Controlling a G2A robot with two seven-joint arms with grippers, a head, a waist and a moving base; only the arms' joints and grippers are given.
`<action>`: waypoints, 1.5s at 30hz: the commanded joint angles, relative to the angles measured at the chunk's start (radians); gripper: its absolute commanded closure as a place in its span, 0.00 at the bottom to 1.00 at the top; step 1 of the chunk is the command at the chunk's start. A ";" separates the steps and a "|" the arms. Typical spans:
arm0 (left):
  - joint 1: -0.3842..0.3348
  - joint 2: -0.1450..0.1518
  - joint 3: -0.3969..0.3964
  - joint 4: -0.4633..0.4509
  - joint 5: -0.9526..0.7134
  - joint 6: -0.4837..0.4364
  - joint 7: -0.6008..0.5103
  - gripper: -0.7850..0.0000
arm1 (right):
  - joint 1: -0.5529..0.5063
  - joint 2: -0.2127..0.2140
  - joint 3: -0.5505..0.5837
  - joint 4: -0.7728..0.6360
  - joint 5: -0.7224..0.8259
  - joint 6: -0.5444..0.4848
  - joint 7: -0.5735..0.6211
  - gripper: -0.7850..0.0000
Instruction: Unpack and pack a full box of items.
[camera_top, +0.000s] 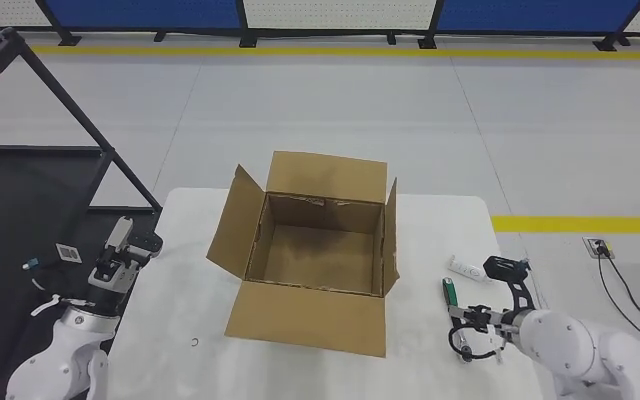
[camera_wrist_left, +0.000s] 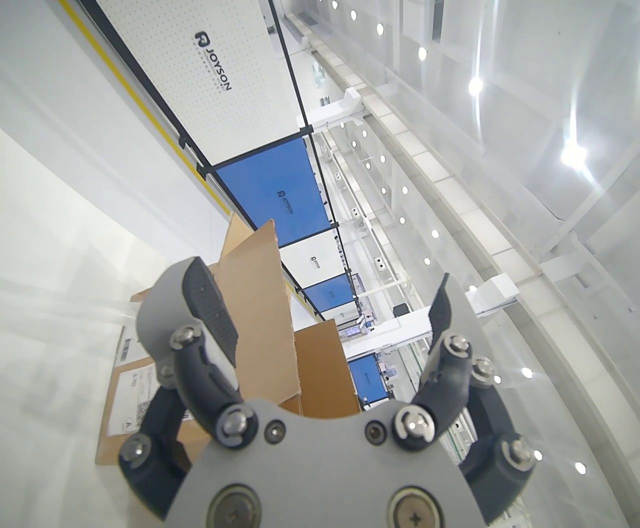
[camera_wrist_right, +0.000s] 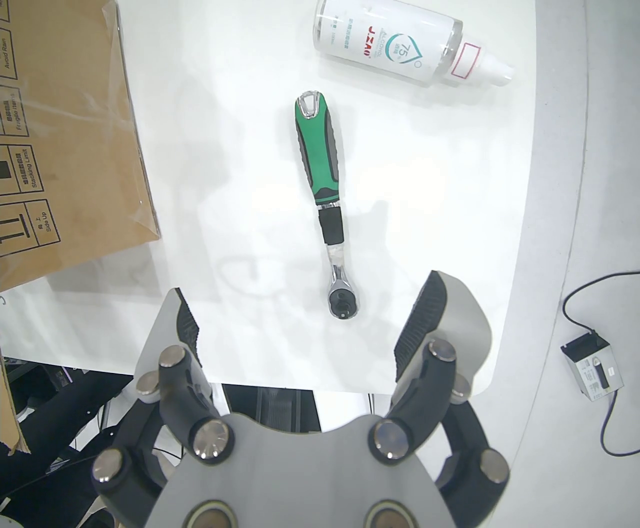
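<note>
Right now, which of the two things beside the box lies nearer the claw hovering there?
The green-handled ratchet wrench: its metal head lies just ahead of the right claw, while the clear spray bottle lies beyond the handle's far end.

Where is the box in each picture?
Top view: box stands open in the middle of the white table.
Left wrist view: box flaps rise just beyond the left gripper.
Right wrist view: box side lies beside the wrench, not touching.
Shared landmark: the white table under the box.
</note>
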 joint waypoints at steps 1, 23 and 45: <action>0.002 0.000 0.004 -0.007 -0.001 0.005 0.014 0.00 | 0.021 0.002 -0.025 0.041 -0.021 -0.110 0.006 0.00; 0.003 0.005 -0.005 -0.008 -0.039 0.016 0.038 0.00 | 0.298 -0.018 -0.245 0.420 -0.062 -0.262 0.127 0.50; 0.003 0.005 -0.005 -0.008 -0.039 0.016 0.038 0.00 | 0.361 -0.030 -0.302 0.566 -0.040 -0.273 0.112 0.55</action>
